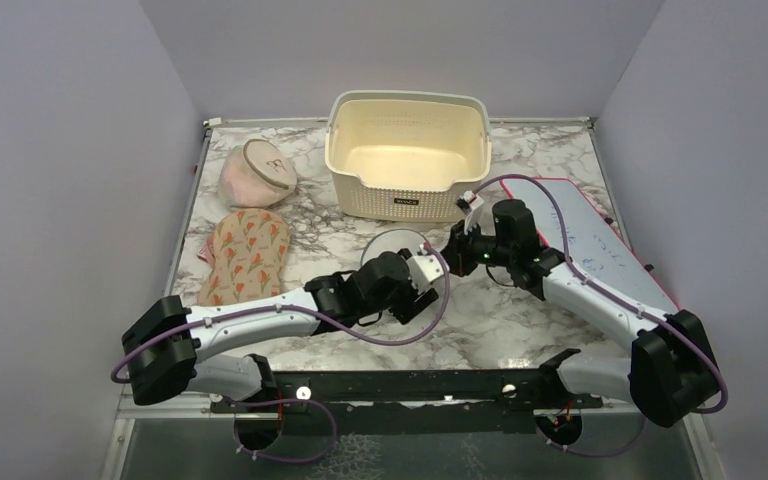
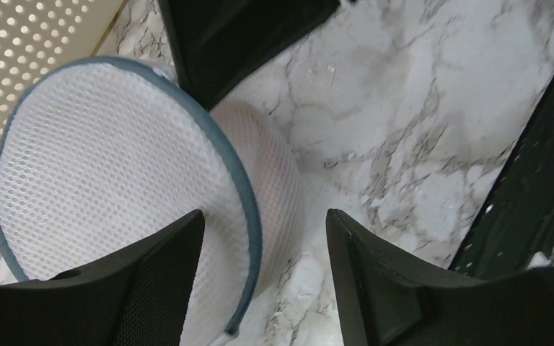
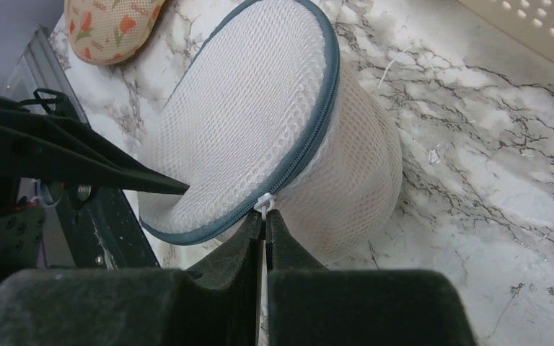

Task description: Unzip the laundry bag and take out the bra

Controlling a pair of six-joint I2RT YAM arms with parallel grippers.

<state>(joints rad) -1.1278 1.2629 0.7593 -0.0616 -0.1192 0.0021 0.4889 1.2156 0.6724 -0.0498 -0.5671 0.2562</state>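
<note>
The white mesh laundry bag point(image 3: 260, 130) with a grey zip rim lies tilted on the marble table between both grippers; it also shows in the top view point(image 1: 392, 243). My right gripper point(image 3: 265, 216) is shut on the bag's small white zip pull point(image 3: 263, 202) at the near rim. My left gripper point(image 2: 263, 238) is open and straddles the bag's rim point(image 2: 249, 216), with one finger point(image 2: 151, 281) over the mesh face and the other over bare marble. In the right wrist view that finger point(image 3: 101, 169) touches the mesh face. The zip looks closed. The bra is hidden.
The cream perforated basket point(image 1: 407, 155) stands just behind the bag. A pinkish round bag point(image 1: 255, 172) and a floral fabric piece point(image 1: 245, 255) lie at the left. A red-edged board point(image 1: 590, 245) lies under the right arm.
</note>
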